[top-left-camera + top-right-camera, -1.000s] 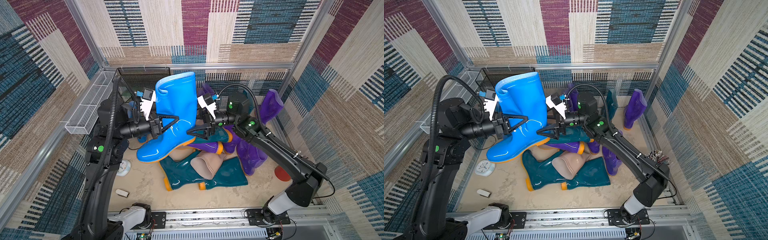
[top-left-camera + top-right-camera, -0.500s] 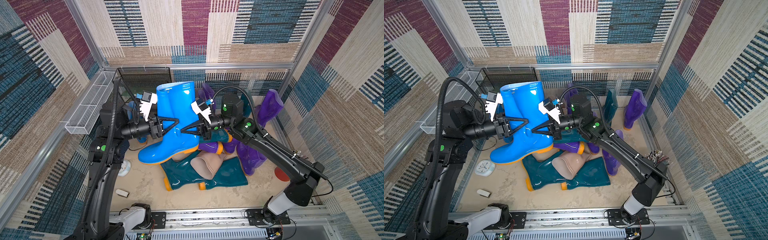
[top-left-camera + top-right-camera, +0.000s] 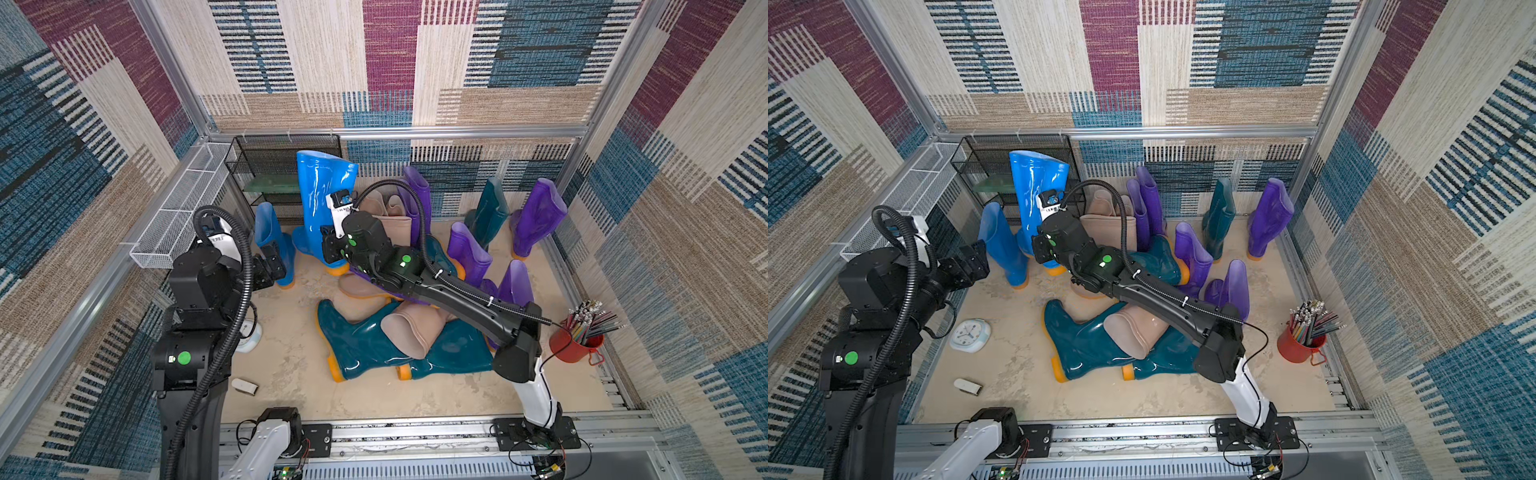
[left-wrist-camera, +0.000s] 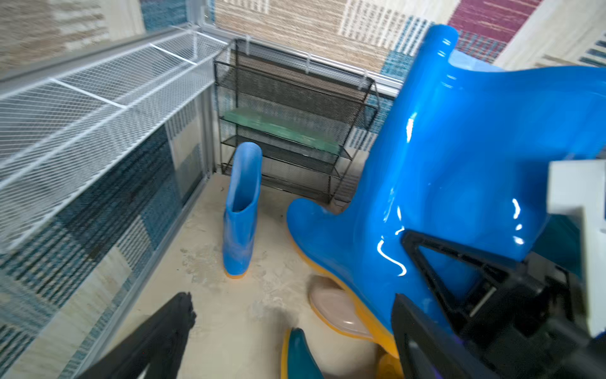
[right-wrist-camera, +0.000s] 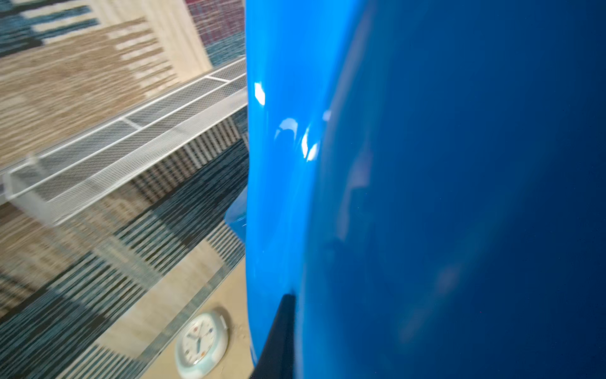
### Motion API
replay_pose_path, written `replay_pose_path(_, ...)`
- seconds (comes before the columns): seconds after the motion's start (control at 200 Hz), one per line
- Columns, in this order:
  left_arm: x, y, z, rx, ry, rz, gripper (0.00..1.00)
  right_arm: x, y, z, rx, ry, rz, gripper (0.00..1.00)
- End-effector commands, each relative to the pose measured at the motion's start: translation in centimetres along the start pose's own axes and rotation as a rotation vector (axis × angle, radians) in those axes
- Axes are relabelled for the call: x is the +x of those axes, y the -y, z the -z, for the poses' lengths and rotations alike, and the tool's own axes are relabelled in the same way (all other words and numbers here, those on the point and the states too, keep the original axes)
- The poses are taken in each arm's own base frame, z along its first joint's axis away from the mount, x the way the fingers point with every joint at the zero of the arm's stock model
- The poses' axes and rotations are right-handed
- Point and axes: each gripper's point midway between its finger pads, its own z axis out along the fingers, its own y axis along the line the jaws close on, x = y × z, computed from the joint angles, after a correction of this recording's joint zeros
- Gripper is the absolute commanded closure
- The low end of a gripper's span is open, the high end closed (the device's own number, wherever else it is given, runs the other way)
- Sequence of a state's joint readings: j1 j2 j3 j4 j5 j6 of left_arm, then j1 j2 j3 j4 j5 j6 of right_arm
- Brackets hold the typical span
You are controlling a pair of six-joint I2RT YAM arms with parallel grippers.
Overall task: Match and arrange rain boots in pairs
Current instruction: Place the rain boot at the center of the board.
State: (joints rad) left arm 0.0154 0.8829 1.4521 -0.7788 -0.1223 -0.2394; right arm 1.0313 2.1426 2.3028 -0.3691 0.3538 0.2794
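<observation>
the right tool (image 3: 329,249) is clamped low on the shaft of the big bright blue boot (image 3: 324,195). in the right wrist view the glossy blue wall fills most of the frame, with one black finger (image 5: 282,331) pressed against it and the second finger hidden behind the boot. that boot is held tall and a little tilted, left of centre in both top views, just in front of the black wire-mesh rack (image 3: 270,162). its orange-yellow sole hangs well above the sandy tabletop (image 3: 291,353). the left tool (image 3: 272,266) hangs left of the big boot with its fingers spread apart, gripping nothing. it is close by a smaller bright blue boot (image 3: 268,237) that stands upright near the rack's foot. at lower centre two dark teal boots (image 3: 357,345) lie on their sides with a beige-pink boot (image 3: 409,328) across them. a purple boot (image 3: 536,216) and a teal boot (image 3: 488,216) stand side by side at upper right. the rack carries a flat green board (image 3: 272,183) on one shelf. a red cup (image 3: 569,351) at the right edge of the tabletop holds a bunch of pencils (image 3: 592,320). a white mesh basket (image 3: 178,208) hangs on the left wall, and a round clock (image 3: 970,334) lies on the tabletop below it.
</observation>
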Motion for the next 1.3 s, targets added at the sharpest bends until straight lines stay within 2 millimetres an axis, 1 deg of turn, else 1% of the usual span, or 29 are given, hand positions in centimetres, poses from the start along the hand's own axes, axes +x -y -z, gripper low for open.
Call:
replay_pose_path(0.0, -0.4, -1.6, -0.5, -0.084, 0.034, -0.009, 0.04, -1.0, -0.2, -0.8, 0.111, 0.108, -0.025, 1.00)
replay_pose_path(0.09, 0.3, -2.1, -1.0, -0.098, 0.025, -0.002, 0.04, 0.0, -0.1, -2.3, 0.148, 0.119, -0.015, 1.00)
replay_pose_path(0.135, 0.6, -2.3, -1.1, -0.099, 0.026, 0.012, 0.04, 0.2, -0.1, -3.0, 0.157, 0.131, -0.016, 1.00)
replay_pose_path(0.23, 1.0, -1.5, -0.5, -0.035, 0.035, 0.062, 0.04, 0.8, -0.1, -4.1, 0.179, 0.152, -0.008, 1.00)
replay_pose_path(0.295, 1.4, -1.1, -0.3, -0.001, 0.051, 0.094, 0.04, 1.8, 0.1, -5.0, 0.191, 0.161, 0.007, 1.00)
replay_pose_path(0.531, 3.8, -0.8, -1.6, 0.029, -0.009, 0.109, 0.04, 5.0, 1.6, -7.9, 0.270, 0.195, 0.051, 1.00)
replay_pose_path(0.631, 4.1, -1.0, -1.8, 0.024, -0.012, 0.104, 0.04, 6.1, 2.1, -9.3, 0.273, 0.221, 0.063, 1.00)
replay_pose_path(0.706, 4.1, -1.1, -1.8, 0.019, -0.011, 0.096, 0.04, 7.3, 2.7, -10.4, 0.277, 0.237, 0.071, 1.00)
replay_pose_path(0.816, 4.2, -1.0, -2.0, 0.027, -0.010, 0.096, 0.04, 9.4, 2.7, -11.8, 0.261, 0.249, 0.071, 1.00)
replay_pose_path(0.841, 4.2, -0.9, -2.0, 0.033, -0.009, 0.097, 0.04, 9.9, 2.4, -12.1, 0.241, 0.250, 0.078, 1.00)
replay_pose_path(0.851, 4.2, -0.8, -2.0, 0.036, -0.010, 0.096, 0.04, 9.5, 4.1, -12.6, 0.264, 0.259, 0.074, 1.00)
replay_pose_path(0.906, 4.2, -0.6, -2.1, 0.050, -0.012, 0.096, 0.04, 10.3, 4.4, -13.4, 0.247, 0.265, 0.074, 1.00)
replay_pose_path(0.927, 4.3, -0.5, -2.2, 0.053, -0.013, 0.097, 0.04, 10.6, 4.4, -13.6, 0.241, 0.265, 0.074, 0.98)
replay_pose_path(0.967, 4.3, -0.5, -2.4, 0.051, -0.015, 0.097, 0.04, 11.4, 4.4, -14.1, 0.232, 0.258, 0.082, 0.90)
replay_pose_path(1.027, 4.5, -0.5, -2.7, 0.053, -0.024, 0.094, 0.04, 12.6, 4.7, -14.7, 0.229, 0.242, 0.088, 0.87)
replay_pose_path(1.067, 4.6, -0.4, -2.9, 0.058, -0.025, 0.095, 0.04, 13.3, 4.8, -15.0, 0.217, 0.225, 0.084, 0.80)
replay_pose_path(1.092, 4.7, -0.3, -3.0, 0.063, -0.030, 0.097, 0.04, 13.7, 4.8, -15.3, 0.204, 0.210, 0.082, 0.72)
replay_pose_path(1.132, 4.9, -0.2, -3.3, 0.072, -0.039, 0.102, 0.04, 14.3, 4.6, -15.5, 0.186, 0.185, 0.081, 0.56)
replay_pose_path(1.147, 5.0, -0.1, -3.3, 0.077, -0.042, 0.105, 0.04, 14.4, 4.6, -15.5, 0.182, 0.178, 0.082, 0.51)
replay_pose_path(1.197, 5.1, 0.1, -3.6, 0.088, -0.051, 0.111, 0.04, 15.0, 4.0, -15.6, 0.152, 0.153, 0.093, 0.33)
replay_pose_path(1.257, 5.3, 0.3, -3.8, 0.099, -0.059, 0.121, 0.04, 15.7, 2.8, -15.6, 0.105, 0.122, 0.106, 0.19)
replay_pose_path(1.297, 5.3, 0.4, -4.0, 0.105, -0.061, 0.127, 0.04, 16.0, 2.0, -15.4, 0.093, 0.111, 0.121, 0.12)
